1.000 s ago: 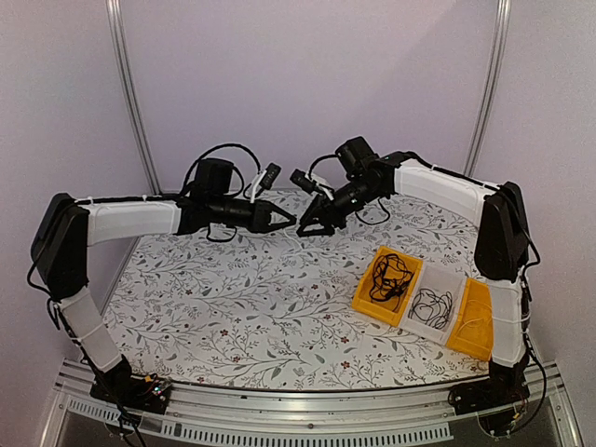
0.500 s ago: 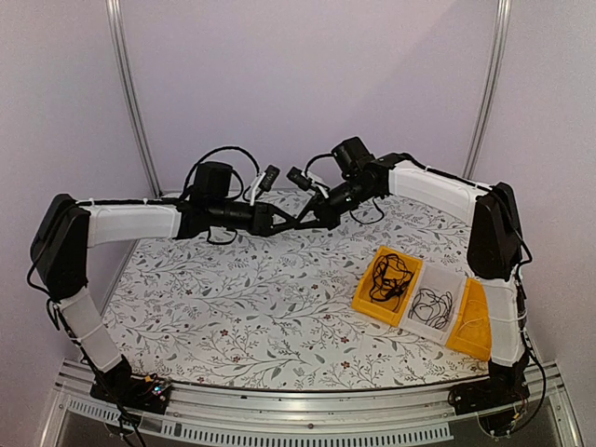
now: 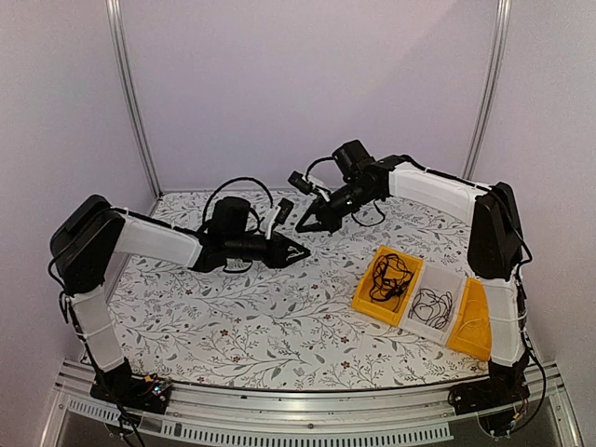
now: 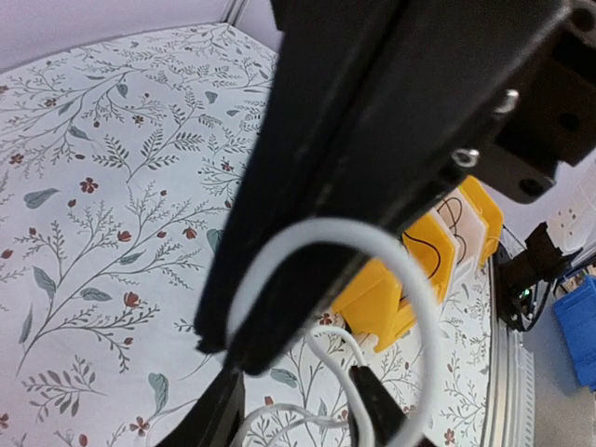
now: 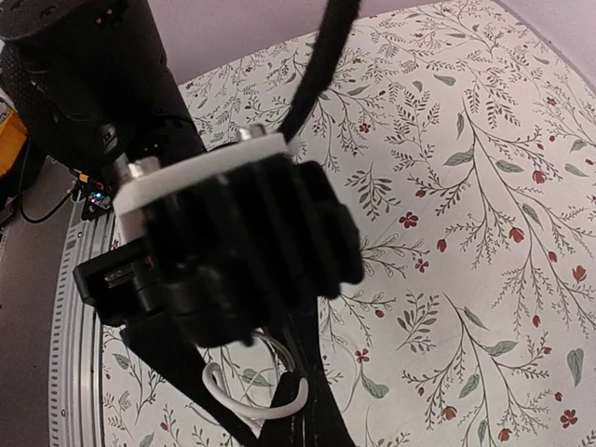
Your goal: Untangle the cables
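Observation:
A white cable [image 4: 421, 307] hangs in a loop from my right gripper [image 3: 304, 226], which is shut on it above the back middle of the table. In the right wrist view the white cable [image 5: 237, 406] curls around the shut right gripper [image 5: 300, 417]. My left gripper [image 3: 300, 252] sits lower, just in front of the right one. Its jaws stand open in the left wrist view, with thin white strands running between the left gripper [image 4: 293, 402] fingers. More cables lie in the bins: a black cable [image 3: 388, 276], another black cable [image 3: 433, 305] and a pale one [image 3: 473, 322].
Three bins stand in a row at the right: a yellow bin [image 3: 365, 296], a white bin [image 3: 417, 321] and a second yellow bin [image 3: 484, 291]. The flowered table cloth [image 3: 233, 317] covers the table. Metal posts [image 3: 130, 102] rise at the back corners.
The right gripper has shut on the white cable. The left gripper has opened, then dropped down and towards the front, away from the right gripper.

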`<state>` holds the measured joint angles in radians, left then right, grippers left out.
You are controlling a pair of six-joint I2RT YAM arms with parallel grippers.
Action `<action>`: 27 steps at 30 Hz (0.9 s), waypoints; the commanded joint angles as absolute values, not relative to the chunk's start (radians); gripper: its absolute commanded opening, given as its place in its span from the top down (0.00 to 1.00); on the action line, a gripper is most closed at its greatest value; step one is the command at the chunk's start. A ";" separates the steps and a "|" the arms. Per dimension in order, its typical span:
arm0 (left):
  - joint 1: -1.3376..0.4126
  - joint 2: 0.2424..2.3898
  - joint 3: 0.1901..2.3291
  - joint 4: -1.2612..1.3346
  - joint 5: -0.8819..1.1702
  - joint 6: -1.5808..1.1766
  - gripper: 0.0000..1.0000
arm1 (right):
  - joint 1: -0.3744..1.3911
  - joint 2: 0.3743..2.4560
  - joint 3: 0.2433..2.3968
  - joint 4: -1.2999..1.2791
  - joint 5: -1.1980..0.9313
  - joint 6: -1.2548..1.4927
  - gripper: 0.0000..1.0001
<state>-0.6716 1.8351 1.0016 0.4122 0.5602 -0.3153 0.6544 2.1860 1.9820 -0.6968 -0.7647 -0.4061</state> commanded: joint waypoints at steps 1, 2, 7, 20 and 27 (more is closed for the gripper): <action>-0.668 1.937 0.975 0.547 0.529 -0.332 0.64 | 0.646 2.105 1.959 -0.718 -0.741 -0.423 1.00; -0.667 1.954 0.964 0.557 0.531 -0.333 0.67 | 0.642 2.092 1.960 -0.719 -0.743 -0.421 1.00; -0.660 2.015 0.956 0.556 0.581 -0.331 0.86 | 0.612 2.016 1.972 -0.733 -0.762 -0.418 1.00; -0.645 2.022 0.880 0.491 0.610 -0.316 0.79 | 0.451 1.849 2.192 -0.733 -0.755 -0.370 1.00; -0.635 2.020 0.886 0.461 0.599 -0.307 0.76 | 0.411 1.805 2.238 -0.738 -0.715 -0.360 1.00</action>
<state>-0.6510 2.0109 0.8791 0.4873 0.5972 -0.3252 0.4133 1.8328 2.2406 -0.7254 -0.7372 -0.3698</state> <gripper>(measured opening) 0.227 0.015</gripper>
